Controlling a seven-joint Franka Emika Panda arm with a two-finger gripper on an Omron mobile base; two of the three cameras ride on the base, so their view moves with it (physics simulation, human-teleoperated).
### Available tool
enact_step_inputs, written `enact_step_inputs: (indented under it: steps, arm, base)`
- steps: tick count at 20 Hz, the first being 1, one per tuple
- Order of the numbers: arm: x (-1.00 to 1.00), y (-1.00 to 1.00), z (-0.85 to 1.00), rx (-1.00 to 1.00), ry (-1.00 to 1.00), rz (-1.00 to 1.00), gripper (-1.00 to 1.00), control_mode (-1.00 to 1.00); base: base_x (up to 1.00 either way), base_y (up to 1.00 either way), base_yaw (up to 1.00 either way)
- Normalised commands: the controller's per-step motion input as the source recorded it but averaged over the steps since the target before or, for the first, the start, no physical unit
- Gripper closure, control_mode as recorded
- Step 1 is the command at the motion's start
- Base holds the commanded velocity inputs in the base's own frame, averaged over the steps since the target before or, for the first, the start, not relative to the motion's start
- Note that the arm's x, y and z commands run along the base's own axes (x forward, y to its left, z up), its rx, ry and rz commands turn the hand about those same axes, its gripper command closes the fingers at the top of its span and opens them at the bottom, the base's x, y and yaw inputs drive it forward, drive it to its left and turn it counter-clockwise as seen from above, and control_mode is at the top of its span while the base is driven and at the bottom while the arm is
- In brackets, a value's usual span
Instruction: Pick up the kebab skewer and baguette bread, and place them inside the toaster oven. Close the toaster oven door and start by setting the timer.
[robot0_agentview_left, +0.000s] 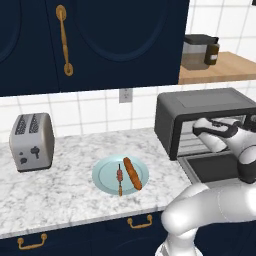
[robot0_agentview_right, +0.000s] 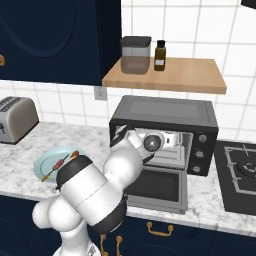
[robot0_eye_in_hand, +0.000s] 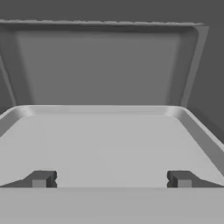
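Skewer (robot0_agentview_left: 120, 176) and baguette (robot0_agentview_left: 132, 173) lie side by side on a plate (robot0_agentview_left: 105, 175). Oven (robot0_agentview_left: 200, 107) door (robot0_agentview_right: 160, 187) hangs down. Gripper (robot0_eye_in_hand: 111, 179), empty, fingers spread wide, reaches into the oven.

The left base view looks forward and down from behind the arm, the claw (robot0_agentview_left: 235, 131) at its right edge, ahead of the open toaster oven (robot0_agentview_left: 200, 107). The right base view faces the same oven (robot0_agentview_right: 165, 114) more squarely. The hand view sits close, looking straight into the oven cavity (robot0_eye_in_hand: 100, 65).
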Motion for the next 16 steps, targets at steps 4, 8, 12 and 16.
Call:
enact_step_inputs:
  steps: [4, 8, 12, 16]
  arm:
    - [0.07, 0.0, -0.26, 0.0, 0.19, 0.0, -1.0, -1.0]
    - [-0.22, -0.08, -0.36, 0.0, 0.24, 0.0, -1.0, -1.0]
    - [-0.91, -0.34, -0.71, 0.01, 0.32, 0.0, -1.0, -1.0]
    - [-1.0, -0.41, -0.79, 0.01, 0.31, 0.0, -1.0, -1.0]
  base:
    - [0.0, 0.0, 0.0]
    - [0.0, 0.0, 0.0]
    - [0.0, 0.0, 0.0]
    - [0.0, 0.0, 0.0]
